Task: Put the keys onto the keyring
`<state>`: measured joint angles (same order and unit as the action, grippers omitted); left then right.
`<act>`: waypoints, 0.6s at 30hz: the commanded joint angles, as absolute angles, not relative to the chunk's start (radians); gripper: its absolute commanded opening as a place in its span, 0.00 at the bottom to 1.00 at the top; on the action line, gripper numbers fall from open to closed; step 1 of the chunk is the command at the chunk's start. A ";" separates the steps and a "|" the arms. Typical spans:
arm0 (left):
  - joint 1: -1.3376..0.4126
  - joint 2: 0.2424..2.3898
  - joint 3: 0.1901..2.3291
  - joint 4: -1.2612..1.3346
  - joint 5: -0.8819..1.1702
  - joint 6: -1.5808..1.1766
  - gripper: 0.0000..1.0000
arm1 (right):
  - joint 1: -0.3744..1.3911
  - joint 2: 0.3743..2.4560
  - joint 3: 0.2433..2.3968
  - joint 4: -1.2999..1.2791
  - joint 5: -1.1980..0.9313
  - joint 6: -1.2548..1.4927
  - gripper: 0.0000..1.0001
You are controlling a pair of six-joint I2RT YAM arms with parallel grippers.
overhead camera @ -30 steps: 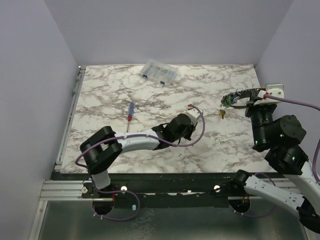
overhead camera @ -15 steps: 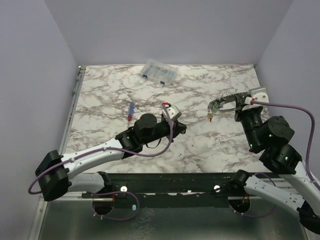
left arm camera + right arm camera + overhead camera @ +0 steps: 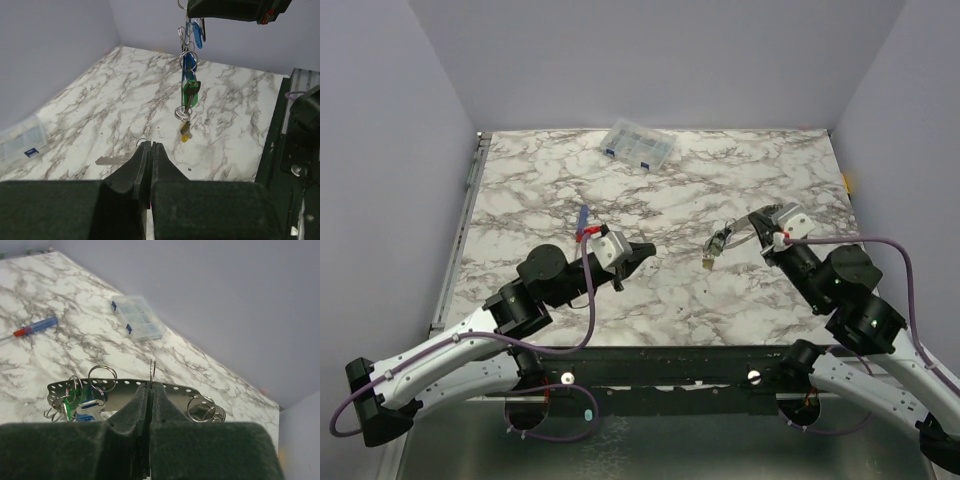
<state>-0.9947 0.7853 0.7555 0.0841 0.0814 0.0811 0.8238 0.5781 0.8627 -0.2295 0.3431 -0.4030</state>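
My right gripper point(image 3: 758, 223) is shut on the keyring point(image 3: 744, 226), a grey perforated metal hoop, and holds it above the table's middle right. In the right wrist view the hoop point(image 3: 172, 386) runs across my closed fingertips point(image 3: 151, 386). The keys point(image 3: 714, 244) hang from the hoop in a chain, with blue, green and yellow tags point(image 3: 189, 85). They also show in the right wrist view point(image 3: 82, 405). My left gripper point(image 3: 646, 249) is shut point(image 3: 151, 145). A silver key point(image 3: 112, 160) sticks out to the left of its tips, with its small ring at the tips.
A clear compartment box point(image 3: 638, 146) stands at the back of the marble table point(image 3: 740, 170). A red-and-blue screwdriver point(image 3: 581, 222) lies just behind my left wrist, partly hidden by it. Purple walls close in the left, back and right sides.
My left arm has risen higher above the table's middle. My right gripper has carried the keyring and its hanging keys leftward, toward the middle.
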 commanded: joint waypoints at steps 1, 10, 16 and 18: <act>-0.989 0.746 0.705 0.055 0.067 0.275 0.00 | 0.824 0.557 0.812 -0.156 0.159 -0.480 0.00; -0.989 0.808 0.718 0.028 0.061 0.639 0.00 | 0.825 0.537 0.754 -0.145 -0.049 -0.563 0.00; -0.970 0.854 0.765 0.015 0.189 0.650 0.00 | 0.825 0.519 0.749 -0.165 -0.163 -0.571 0.00; -0.957 0.850 0.763 0.013 0.278 0.702 0.00 | 0.825 0.515 0.752 -0.180 -0.208 -0.583 0.00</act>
<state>-0.9802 0.8558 0.7170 0.0204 0.1093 0.5945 0.8238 0.5358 0.7448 -0.2184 -0.0765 -0.5518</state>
